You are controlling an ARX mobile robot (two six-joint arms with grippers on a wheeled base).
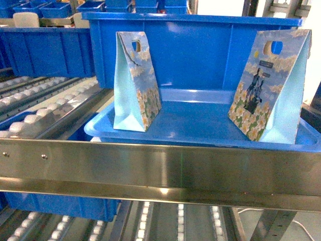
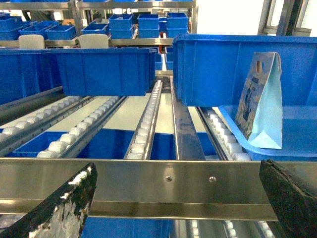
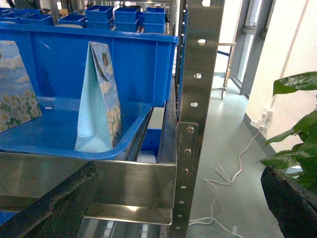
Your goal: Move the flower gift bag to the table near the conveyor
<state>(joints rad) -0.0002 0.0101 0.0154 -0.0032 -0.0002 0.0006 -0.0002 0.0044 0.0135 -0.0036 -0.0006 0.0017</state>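
From the head camera I see two paper gift bags printed with sky and yellow-white flowers standing upright in a shallow blue plastic tray (image 1: 200, 133) on the rack. The left flower gift bag (image 1: 136, 83) stands near the tray's front left corner; the right flower gift bag (image 1: 268, 85) stands at the tray's right edge, leaning slightly, with a dark figure printed on its face. Both have die-cut handle holes at the top. A deep blue plastic bin (image 1: 200, 50) stands just behind the tray. A shiny steel rail (image 1: 160, 173) crosses in front of the tray's front edge. To the left run the conveyor lanes of small white roller wheels (image 1: 45, 108) in steel frames.

My left gripper (image 2: 178, 208) sits low before the rail, its worn black fingers (image 2: 59, 208) spread wide with nothing between them. My right gripper (image 3: 168, 203) is likewise spread wide and empty, beside the rack's perforated steel post (image 3: 195, 99). I cannot see the table in any view.
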